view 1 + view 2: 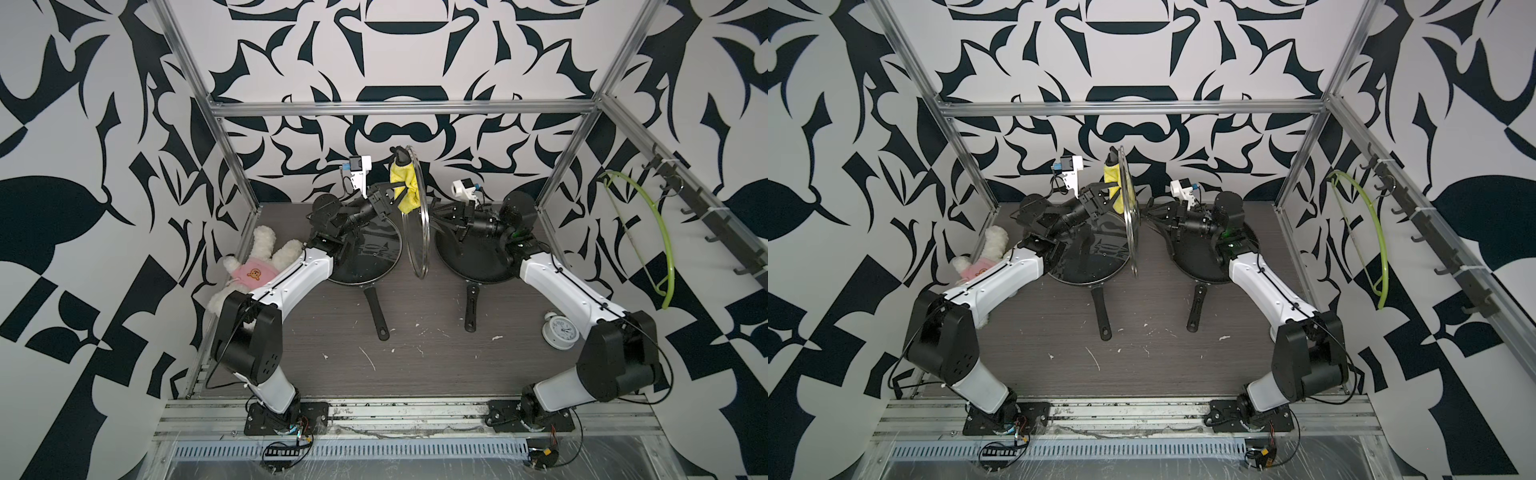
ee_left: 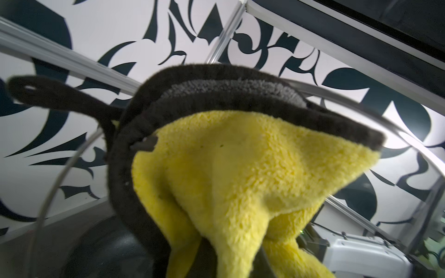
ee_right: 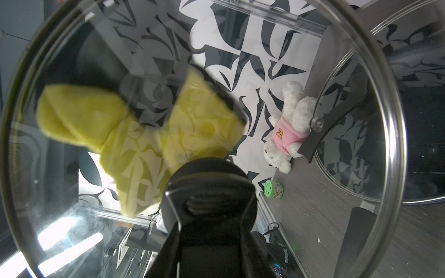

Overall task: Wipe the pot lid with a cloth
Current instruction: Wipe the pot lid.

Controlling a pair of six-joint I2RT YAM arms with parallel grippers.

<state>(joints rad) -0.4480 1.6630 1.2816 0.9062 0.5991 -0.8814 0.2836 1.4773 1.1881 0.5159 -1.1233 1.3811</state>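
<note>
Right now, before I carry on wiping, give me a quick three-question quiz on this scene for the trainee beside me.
1. True or false: the pot lid is lying flat.
2. Which one holds the cloth? A) left gripper B) right gripper C) neither
3. Fill in: the right gripper holds the pot lid by its black ____.

Key: 1 false, it is held upright on edge; 2 A; 3 knob.
</note>
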